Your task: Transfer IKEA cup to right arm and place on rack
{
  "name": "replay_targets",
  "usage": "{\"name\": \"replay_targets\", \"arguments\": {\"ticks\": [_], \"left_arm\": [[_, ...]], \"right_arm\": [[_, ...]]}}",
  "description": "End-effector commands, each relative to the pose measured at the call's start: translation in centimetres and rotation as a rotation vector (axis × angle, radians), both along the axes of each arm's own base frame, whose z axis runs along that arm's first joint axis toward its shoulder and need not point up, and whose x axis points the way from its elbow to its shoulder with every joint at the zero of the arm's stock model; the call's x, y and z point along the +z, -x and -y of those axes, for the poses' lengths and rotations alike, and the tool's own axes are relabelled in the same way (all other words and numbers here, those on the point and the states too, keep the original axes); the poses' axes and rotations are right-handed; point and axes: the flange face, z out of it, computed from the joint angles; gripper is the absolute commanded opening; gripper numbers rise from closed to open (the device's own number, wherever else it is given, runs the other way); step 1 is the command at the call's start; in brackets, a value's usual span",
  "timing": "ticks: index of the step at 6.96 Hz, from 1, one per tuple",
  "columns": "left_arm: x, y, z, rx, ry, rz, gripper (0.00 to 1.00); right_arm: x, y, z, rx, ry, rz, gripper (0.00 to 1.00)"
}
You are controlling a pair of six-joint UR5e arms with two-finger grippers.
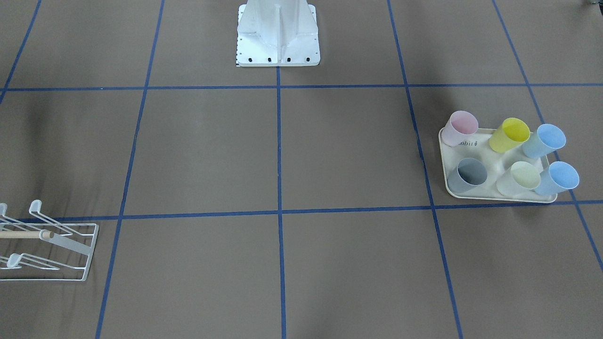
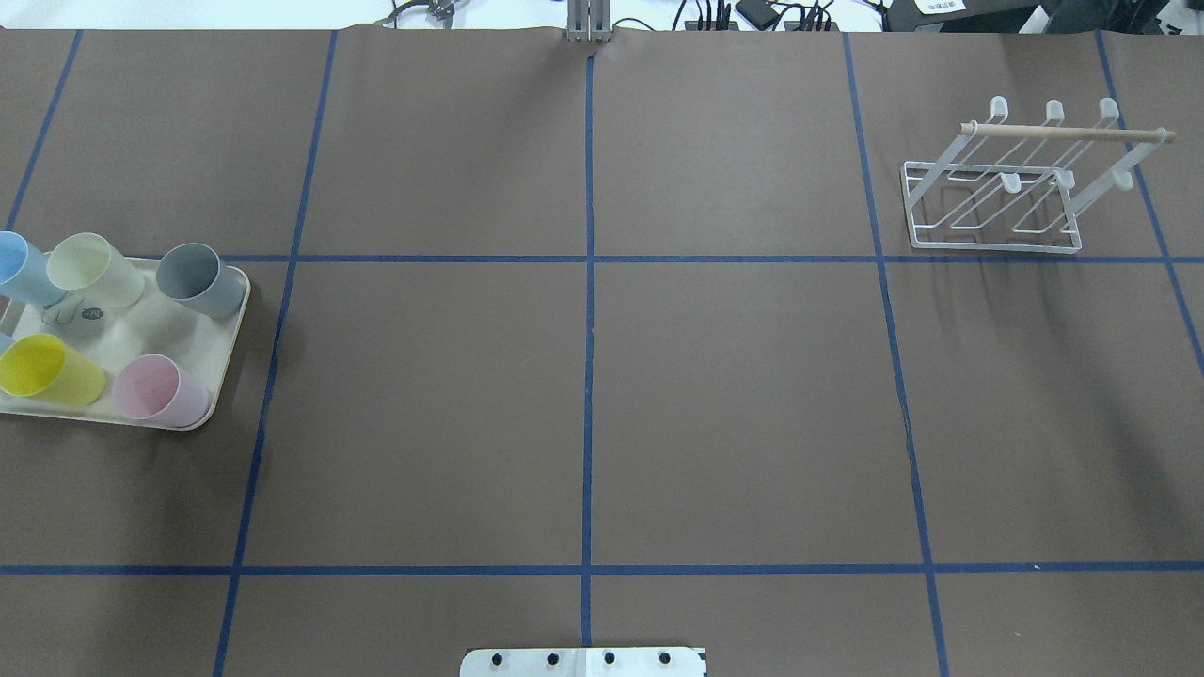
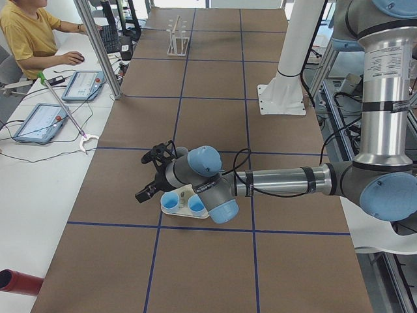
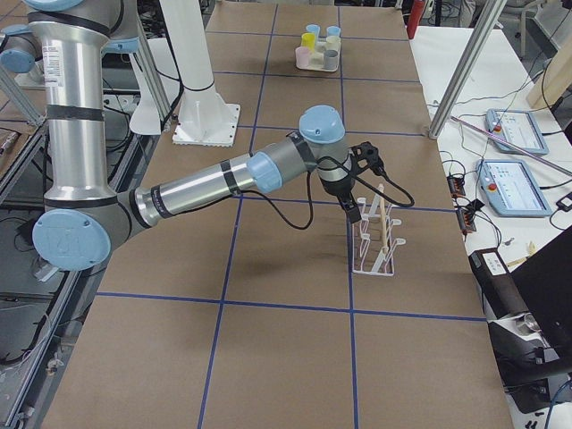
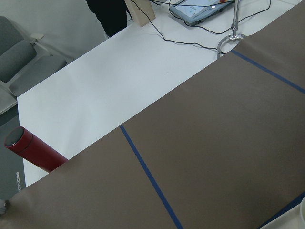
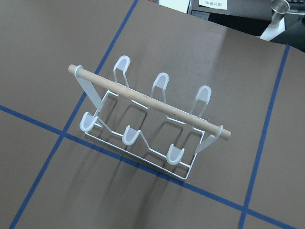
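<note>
Several pastel IKEA cups stand upright on a cream tray, also seen in the overhead view as cups on the tray. The white wire rack with a wooden rod stands far across the table, its prongs bare. In the left side view my left gripper hangs high near the cups. In the right side view my right gripper hovers next to the rack. Both grippers are open. Neither wrist view shows fingers.
The white robot pedestal stands at the table's middle edge. A red cylinder stands on the white bench beside the brown table. A person sits at that bench with tablets and a grabber tool.
</note>
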Motion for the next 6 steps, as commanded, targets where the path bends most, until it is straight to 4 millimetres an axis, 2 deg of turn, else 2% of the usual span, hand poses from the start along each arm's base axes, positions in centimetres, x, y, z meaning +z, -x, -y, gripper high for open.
{"name": "replay_targets", "arguments": {"ticks": [1, 2, 3, 4, 5, 6], "left_arm": [[0.3, -1.2, 1.0, -0.008, 0.049, -0.049, 1.0], [-0.3, -1.4, 1.4, -0.055, 0.116, -0.138, 1.0], [-0.1, -2.2, 1.4, -0.096, 0.204, -0.221, 1.0], [-0.3, -4.6, 1.6, -0.103, 0.271, -0.286, 1.0], [-0.2, -7.3, 1.7, -0.069, 0.304, -0.3, 1.0], [0.7, -10.5, 1.9, -0.055, 0.327, -0.28, 1.0]], "right_arm": [[-0.1, 3.1, -0.7, 0.038, 0.065, 0.083, 1.0], [-1.3, 4.8, -0.9, 0.059, 0.121, 0.115, 1.0], [-3.4, 8.2, -0.9, 0.103, 0.185, 0.139, 1.0], [-5.6, 13.3, -0.8, 0.157, 0.222, 0.133, 1.0], [-7.8, 17.5, -0.6, 0.176, 0.232, 0.147, 1.0], [-8.9, 19.2, -0.6, 0.17, 0.236, 0.161, 1.0]]}}
